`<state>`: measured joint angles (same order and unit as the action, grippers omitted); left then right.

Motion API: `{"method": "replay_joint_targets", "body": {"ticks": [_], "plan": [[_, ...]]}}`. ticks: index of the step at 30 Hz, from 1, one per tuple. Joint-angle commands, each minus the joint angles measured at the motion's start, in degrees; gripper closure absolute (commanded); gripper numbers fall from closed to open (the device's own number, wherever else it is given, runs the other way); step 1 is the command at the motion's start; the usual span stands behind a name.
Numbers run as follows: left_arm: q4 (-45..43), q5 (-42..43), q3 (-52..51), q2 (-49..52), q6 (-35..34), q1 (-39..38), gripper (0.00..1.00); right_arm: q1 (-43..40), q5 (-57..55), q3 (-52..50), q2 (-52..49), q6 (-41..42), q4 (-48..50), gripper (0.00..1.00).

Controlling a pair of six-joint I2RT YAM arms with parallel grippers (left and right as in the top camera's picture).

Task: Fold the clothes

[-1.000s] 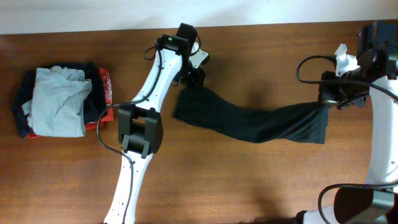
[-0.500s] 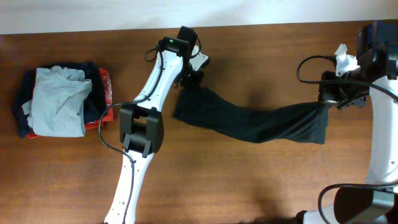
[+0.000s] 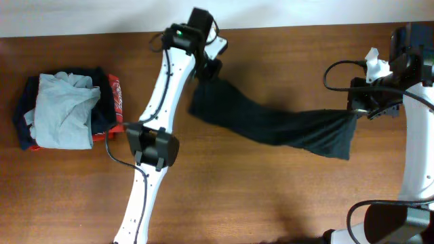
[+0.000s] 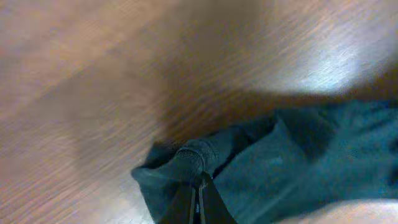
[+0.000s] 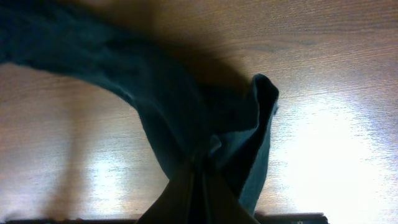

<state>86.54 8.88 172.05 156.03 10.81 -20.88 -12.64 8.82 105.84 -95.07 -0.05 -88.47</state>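
1. The black T-shirt (image 3: 271, 127) is strung between the two arms over the middle and right of the bench (image 3: 271, 203). It is pulled into a twisted, sagging band, and I cannot tell how much of it rests on the wood.
2. The left claw (image 3: 207, 73) is pinched narrow on the shirt's upper-left end. In its wrist view the cloth gathers into a small knot right at the fingertips (image 4: 198, 186).
3. The right claw (image 3: 357, 112) is closed tight on a wad at the other end, and a loose flap hangs below it.
4. The shirt looks light, limp and soft, with no stiffness of its own. It ropes up under tension and will likely collapse wherever it is let go. It is not fragile, and the matt cloth should sit firmly in a pinch.
5. Both holds are on bunched cloth, and which part of the shirt each one has cannot be made out. For a clean fold, the better holds are probably flat edges such as the hem corners or shoulders, taken once the shirt is spread out.
6. A grey garment (image 3: 64, 112) lies on a darker pile at the far left, well apart.
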Motion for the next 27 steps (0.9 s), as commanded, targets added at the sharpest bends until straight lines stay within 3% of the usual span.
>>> {"method": "replay_joint_targets", "body": {"ticks": [1, 6, 15, 17, 19, 23, 25, 27], "plan": [[2.7, -3.4, 7.8, -1.1, -1.1, 0.0, 0.99, 0.3, -0.5, -0.2, 1.2, -0.2, 0.0, 0.95], [3.8, -4.3, 7.8, -6.2, -1.1, 0.1, 0.99, 0.3, -0.5, -0.2, 1.2, -0.2, -0.1, 0.96], [4.8, -4.3, 7.7, -7.2, -1.0, 0.1, 0.88, 0.3, -0.5, -0.2, 1.2, -0.2, -0.5, 0.95], [5.1, -4.3, 7.7, -7.2, -1.0, 0.1, 0.89, 0.3, -0.5, -0.2, 1.2, -0.2, -0.5, 0.95], [5.7, -4.3, 7.7, -7.2, -1.0, 0.0, 0.99, 0.3, -0.5, -0.2, 1.2, -0.2, -0.7, 0.96], [5.9, -4.2, 7.6, -7.1, -1.1, 0.0, 0.99, 0.3, -0.5, -0.2, 1.2, -0.2, -0.7, 0.96], [5.9, -4.2, 6.5, -7.1, -1.1, 0.0, 0.93, 0.3, -0.5, -0.2, 1.2, -0.2, -0.7, 0.95], [5.6, -4.2, 3.5, -7.0, -1.1, 0.0, 0.81, 0.3, -0.5, -0.2, 1.2, -0.2, -0.7, 0.95]]}}
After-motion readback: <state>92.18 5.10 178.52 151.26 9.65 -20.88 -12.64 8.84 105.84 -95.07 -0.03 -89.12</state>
